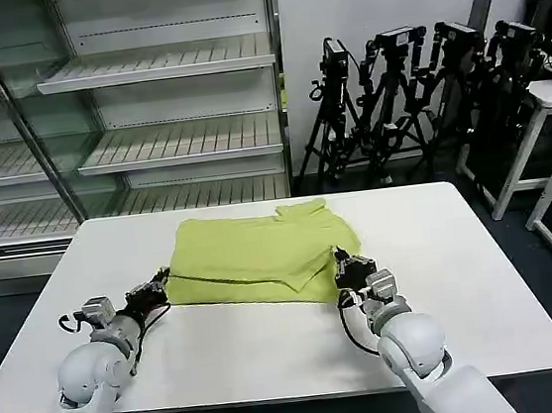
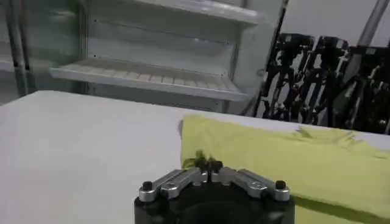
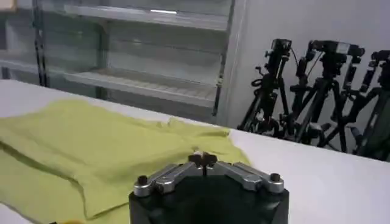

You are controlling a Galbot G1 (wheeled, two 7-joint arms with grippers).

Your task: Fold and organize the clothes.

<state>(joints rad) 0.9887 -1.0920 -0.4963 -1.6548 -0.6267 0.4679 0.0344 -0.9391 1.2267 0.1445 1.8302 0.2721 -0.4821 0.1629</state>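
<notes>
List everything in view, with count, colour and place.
shirt: one, lime, partly folded, on the table's middle toward the far edge.
table: one, white, before the robot.
shelves: one unit, pale metal, bare, behind the table on the left.
tripods: several, black, against the wall behind the table on the right.
side table: one, white, far right.
left gripper: one, black, at the shirt's near left corner, shut on the fabric edge.
right gripper: one, black, at the shirt's near right corner, shut on the fabric.
</notes>
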